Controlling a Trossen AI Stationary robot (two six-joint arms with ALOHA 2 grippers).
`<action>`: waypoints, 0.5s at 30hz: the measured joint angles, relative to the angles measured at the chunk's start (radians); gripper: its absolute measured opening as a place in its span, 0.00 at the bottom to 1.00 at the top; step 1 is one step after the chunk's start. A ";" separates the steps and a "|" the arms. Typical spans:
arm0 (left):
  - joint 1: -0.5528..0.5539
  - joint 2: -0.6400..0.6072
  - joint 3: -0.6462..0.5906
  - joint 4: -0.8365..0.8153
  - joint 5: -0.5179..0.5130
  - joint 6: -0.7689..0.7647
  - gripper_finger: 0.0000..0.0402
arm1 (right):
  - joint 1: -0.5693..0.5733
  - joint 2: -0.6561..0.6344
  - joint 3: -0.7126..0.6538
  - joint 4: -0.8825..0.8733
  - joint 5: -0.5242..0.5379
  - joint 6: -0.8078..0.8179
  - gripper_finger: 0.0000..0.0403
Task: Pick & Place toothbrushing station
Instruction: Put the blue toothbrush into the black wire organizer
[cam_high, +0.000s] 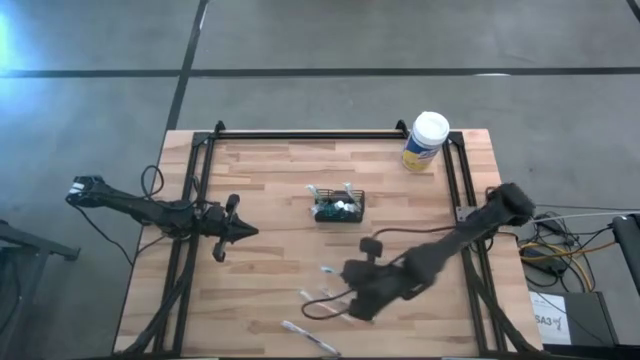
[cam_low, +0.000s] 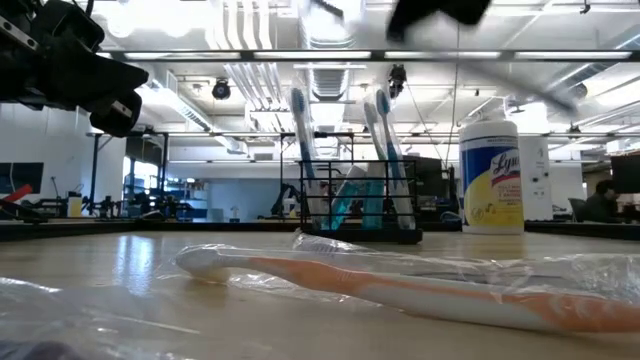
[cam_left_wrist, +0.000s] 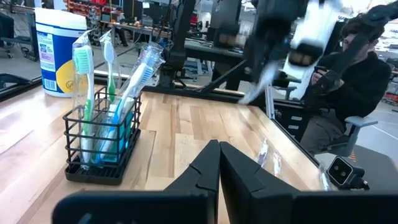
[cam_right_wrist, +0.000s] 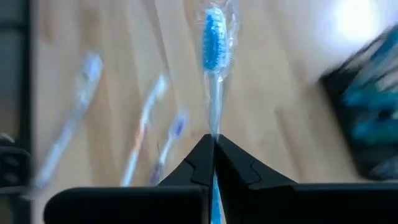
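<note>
Wooden worktop (cam_high: 270, 190) holds the black wire caddy (cam_high: 338, 208) in its middle. It looks light and stiff; grab its rim. Right fingers (cam_right_wrist: 214, 146) pinch a blue toothbrush (cam_right_wrist: 214, 50). Left fingers (cam_left_wrist: 219, 149) are closed, empty.

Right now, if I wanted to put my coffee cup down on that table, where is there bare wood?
The back-left corner, behind the left gripper, is bare, as is the strip between caddy and wipes canister. The front is crowded: wrapped toothbrushes lie around the right gripper.
</note>
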 joint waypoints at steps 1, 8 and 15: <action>0.000 0.000 0.000 0.000 0.000 0.000 0.03 | 0.015 -0.036 -0.011 0.023 0.047 -0.017 0.02; 0.000 0.000 0.000 0.001 -0.002 0.001 0.03 | 0.081 -0.305 -0.238 0.484 0.185 -0.352 0.02; 0.000 0.000 0.000 0.006 -0.005 0.017 0.03 | 0.068 -0.488 -0.627 1.075 0.114 -0.616 0.02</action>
